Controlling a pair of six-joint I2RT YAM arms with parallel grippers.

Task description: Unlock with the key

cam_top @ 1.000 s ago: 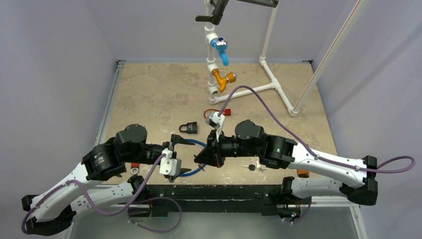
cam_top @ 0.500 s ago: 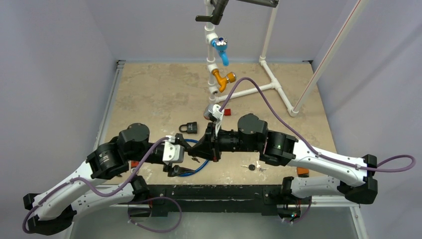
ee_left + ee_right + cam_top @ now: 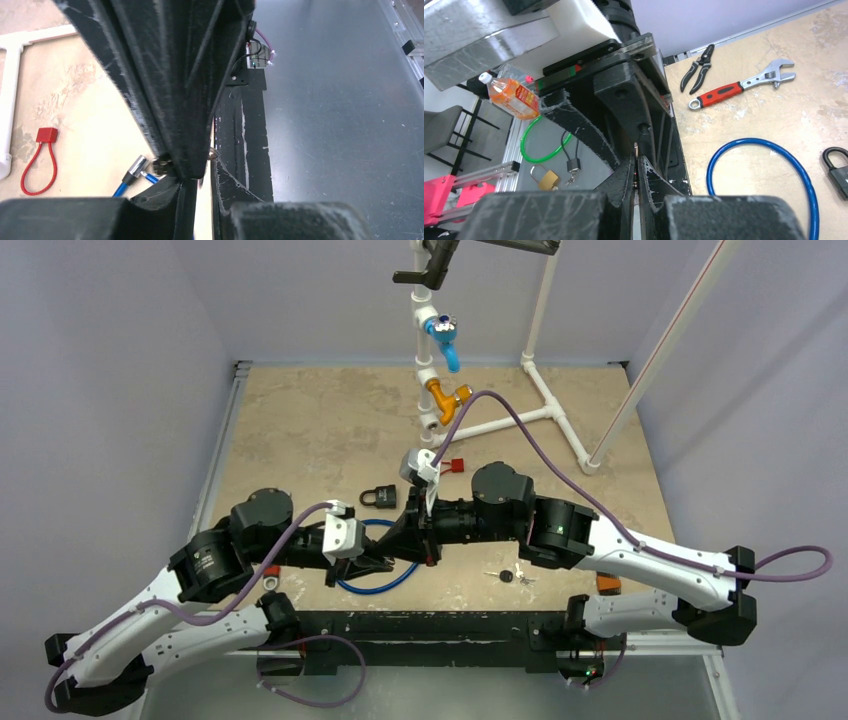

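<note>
My two grippers meet tip to tip over the near middle of the table. In the right wrist view the right gripper (image 3: 636,162) is shut on the key (image 3: 635,149), a thin metal strip showing between its fingers. From the other side the left gripper (image 3: 202,185) pinches the same strip at its tip, leaving only a narrow slit between its fingers. In the top view the left gripper (image 3: 385,562) and right gripper (image 3: 405,540) hide the key. Under them lies a blue cable lock (image 3: 375,585), its silver end (image 3: 134,170) showing. A black padlock (image 3: 380,497) sits just behind.
A small bunch of loose keys (image 3: 512,576) lies to the right, a red cable lock (image 3: 455,465) behind. A white pipe frame (image 3: 545,415) with blue and orange taps stands at the back. Wrench (image 3: 739,90), pliers (image 3: 696,75) and brass padlock (image 3: 546,177) lie beyond the left arm.
The left gripper stayed close to the right gripper's tip and went from wide open to closed. The right gripper shifted slightly left and stayed shut.
</note>
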